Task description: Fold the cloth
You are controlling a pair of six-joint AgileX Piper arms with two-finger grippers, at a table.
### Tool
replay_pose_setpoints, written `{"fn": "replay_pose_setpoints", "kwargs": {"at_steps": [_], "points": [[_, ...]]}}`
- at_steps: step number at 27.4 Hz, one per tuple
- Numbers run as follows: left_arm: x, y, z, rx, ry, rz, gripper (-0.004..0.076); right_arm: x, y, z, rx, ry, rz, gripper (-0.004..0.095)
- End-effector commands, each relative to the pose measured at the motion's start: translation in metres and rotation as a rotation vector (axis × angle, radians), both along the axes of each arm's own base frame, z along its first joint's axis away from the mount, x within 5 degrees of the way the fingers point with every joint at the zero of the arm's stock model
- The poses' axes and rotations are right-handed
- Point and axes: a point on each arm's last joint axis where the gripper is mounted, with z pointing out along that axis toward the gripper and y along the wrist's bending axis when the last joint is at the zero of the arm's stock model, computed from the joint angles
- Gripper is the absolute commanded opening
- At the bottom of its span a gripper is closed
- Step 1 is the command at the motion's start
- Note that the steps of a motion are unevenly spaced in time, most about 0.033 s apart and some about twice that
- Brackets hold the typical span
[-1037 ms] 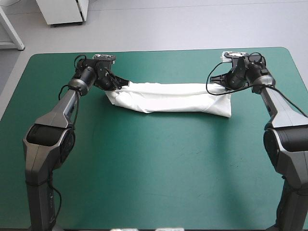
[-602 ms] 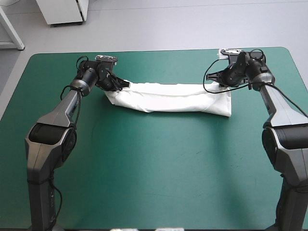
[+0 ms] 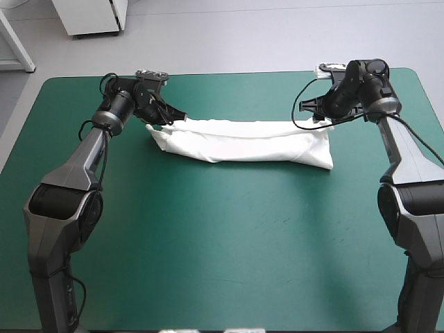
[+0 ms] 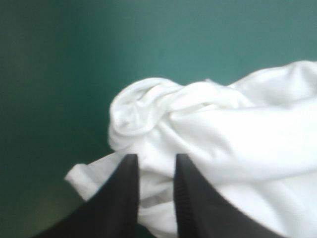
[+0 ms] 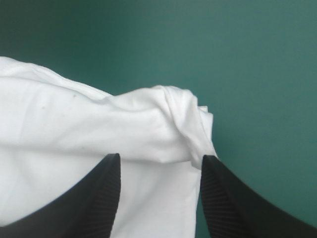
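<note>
The left gripper (image 4: pixel 154 161) has its jaws only narrowly parted over one bunched end of the T-shirt (image 3: pixel 243 142). The right gripper (image 5: pixel 158 161) has its jaws wide, astride the T-shirt's other end. The T-shirt lies as a long folded band on the table (image 3: pixel 208 243). The narrow jaws could snag a loose fold and drag the band open.

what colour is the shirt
Plain white, no pattern. The shirt shows best in the high view.
</note>
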Motion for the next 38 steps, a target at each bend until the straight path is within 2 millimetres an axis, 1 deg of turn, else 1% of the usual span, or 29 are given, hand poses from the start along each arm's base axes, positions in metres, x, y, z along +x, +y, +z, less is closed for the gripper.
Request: {"fn": "replay_pose_setpoints", "kwargs": {"at_steps": [1,3,5,7,9,10,12,14,20,23,26,28,33,36,38], "points": [[-0.024,-0.026,0.065,-0.089,-0.172,-0.112,-0.0003,-0.013,-0.009,0.042,-0.020,-0.104,-0.013,0.0482],[-0.032,-0.042,0.071,-0.142,-0.182,-0.174,-0.0004,-0.014,-0.010,0.044,-0.024,-0.106,-0.019,0.0482],[-0.040,-0.065,0.074,-0.208,-0.183,-0.234,-0.0004,-0.017,-0.010,0.048,-0.024,-0.105,-0.018,0.0478],[-0.048,-0.086,0.074,-0.225,-0.184,-0.286,-0.0005,-0.019,-0.011,0.051,-0.024,-0.109,-0.018,0.0452],[-0.054,-0.104,0.069,-0.217,-0.189,-0.339,-0.0009,-0.020,-0.011,0.052,-0.023,-0.108,-0.019,0.0428],[-0.053,-0.112,0.063,-0.214,-0.179,-0.352,-0.0009,-0.020,-0.011,0.052,-0.020,-0.103,-0.025,0.0422],[-0.052,-0.120,0.052,-0.213,-0.158,-0.359,-0.0009,-0.021,-0.011,0.052,-0.018,-0.092,-0.030,0.0417],[-0.049,-0.126,0.040,-0.209,-0.138,-0.363,-0.0009,-0.022,-0.011,0.051,-0.019,-0.084,-0.029,0.0416],[-0.035,-0.133,0.005,-0.198,-0.087,-0.350,-0.0009,-0.023,-0.011,0.053,-0.015,-0.085,-0.034,0.0414],[-0.029,-0.135,-0.007,-0.197,-0.087,-0.342,-0.0009,-0.024,-0.015,0.056,-0.006,-0.091,-0.042,0.0414],[-0.025,-0.137,-0.019,-0.194,-0.082,-0.335,-0.0009,-0.025,-0.026,0.059,0.038,-0.090,-0.068,0.0414],[-0.023,-0.138,-0.026,-0.191,-0.067,-0.334,-0.0009,-0.025,-0.036,0.059,0.078,-0.085,-0.094,0.0414],[-0.023,-0.139,-0.035,-0.191,-0.025,-0.337,-0.0009,-0.026,-0.063,0.061,0.188,-0.077,-0.108,0.0414],[-0.025,-0.139,-0.037,-0.187,-0.004,-0.341,-0.0009,-0.027,-0.073,0.058,0.242,-0.070,-0.091,0.0419],[-0.026,-0.139,-0.038,-0.186,0.011,-0.344,-0.0009,-0.028,-0.077,0.053,0.281,-0.065,-0.057,0.0454]]}}
